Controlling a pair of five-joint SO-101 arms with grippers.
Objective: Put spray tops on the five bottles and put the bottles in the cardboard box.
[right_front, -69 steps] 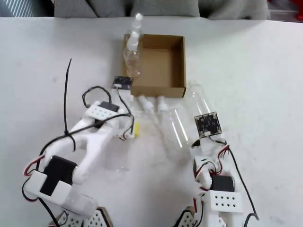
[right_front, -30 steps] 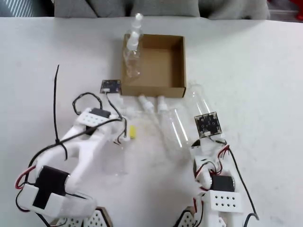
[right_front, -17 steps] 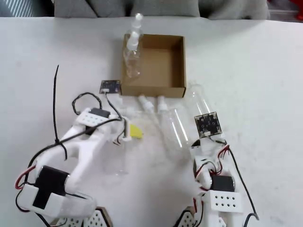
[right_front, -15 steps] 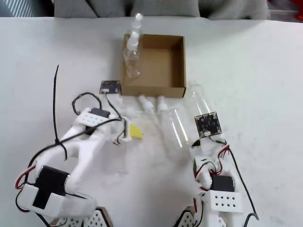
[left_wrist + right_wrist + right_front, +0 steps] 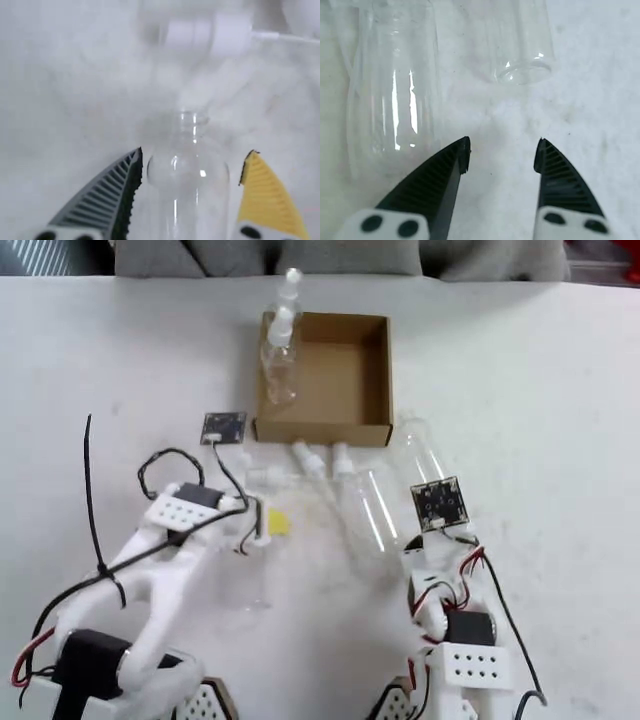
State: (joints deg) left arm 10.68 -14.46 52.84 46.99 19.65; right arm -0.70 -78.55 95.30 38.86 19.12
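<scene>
Since a couple of seconds back the left arm has drawn toward its base and swung out to its own left, taking its wrist board off the box corner; the right arm has not budged.

On my left wrist feed the left pincer (image 5: 194, 156) stands roughly half open. Its grey finger (image 5: 115, 195) and yellow finger (image 5: 262, 195) sit either side of the shoulders of an open bottle (image 5: 187, 200). A sliver of table (image 5: 520, 370) shows on each side, so I would not call it a grip. That bottle lies flat, its long axis in line with the pincer and its bare neck pointing away from the arm, toward the box. Just past the neck lies a loose spray top (image 5: 200, 34) with its thin tube sticking out sideways.

The right pincer (image 5: 502, 150) is partly open over bare table with nothing between its fingers. Ahead of it lie two clear bottles: a near bottle (image 5: 395, 90) running lengthwise away from the pincer, and a far bottle (image 5: 517, 45) beside it with a round end toward me.

From the high camera, two spray heads (image 5: 322, 458) lie side by side just short of the cardboard box (image 5: 320, 430). I cannot tell whether they are screwed on.

At the box's left wall stand two capped bottles (image 5: 281, 365), close together, nozzles up.
</scene>
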